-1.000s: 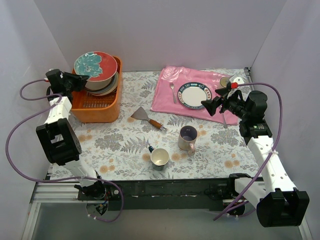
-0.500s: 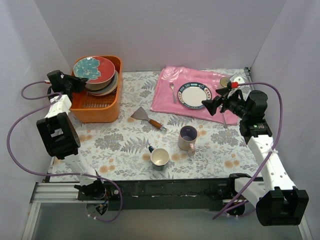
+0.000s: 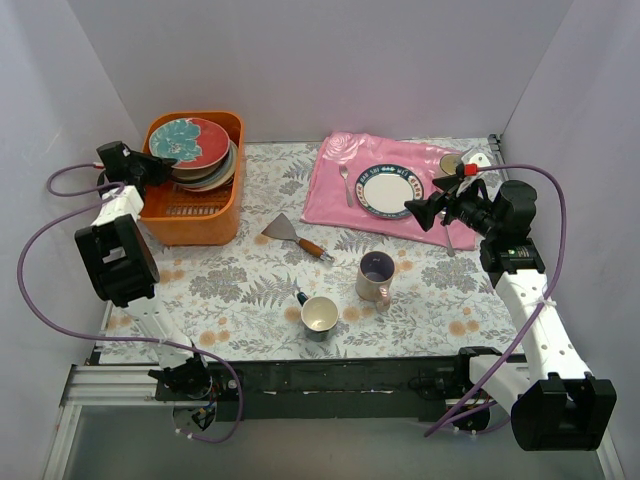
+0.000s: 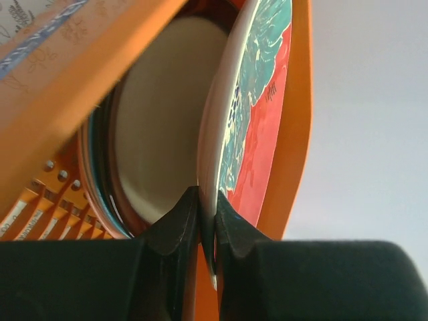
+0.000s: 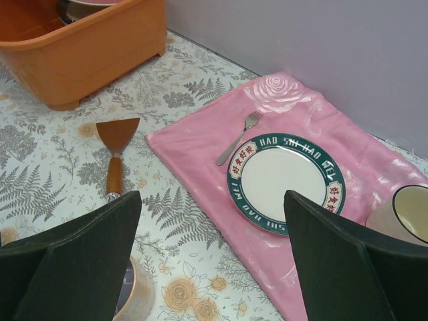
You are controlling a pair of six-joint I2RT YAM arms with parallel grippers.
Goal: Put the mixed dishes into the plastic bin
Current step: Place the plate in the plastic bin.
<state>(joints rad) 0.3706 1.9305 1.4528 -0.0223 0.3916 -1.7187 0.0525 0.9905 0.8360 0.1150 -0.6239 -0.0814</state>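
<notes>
The orange plastic bin (image 3: 190,215) stands at the back left with a stack of dishes in it. My left gripper (image 3: 152,165) is shut on the left rim of the red-rimmed teal plate (image 3: 192,140), which lies tilted on top of that stack. In the left wrist view the fingers (image 4: 180,221) pinch the plate's edge (image 4: 257,120), with a beige bowl (image 4: 167,120) right behind it. A lilac mug (image 3: 376,277) and a second mug with a pale inside (image 3: 319,316) stand on the table in front. My right gripper (image 3: 420,212) hangs open and empty over the pink cloth.
A blue-rimmed white plate (image 3: 390,189) and a fork (image 3: 345,184) lie on the pink cloth (image 3: 335,205). Another mug (image 3: 450,163) stands at the cloth's far right. A spatula with a wooden handle (image 3: 296,236) lies between bin and cloth.
The left gripper has carried the teal plate down and back, from tilted above the bin onto the stack inside it. The right arm has stayed still.
</notes>
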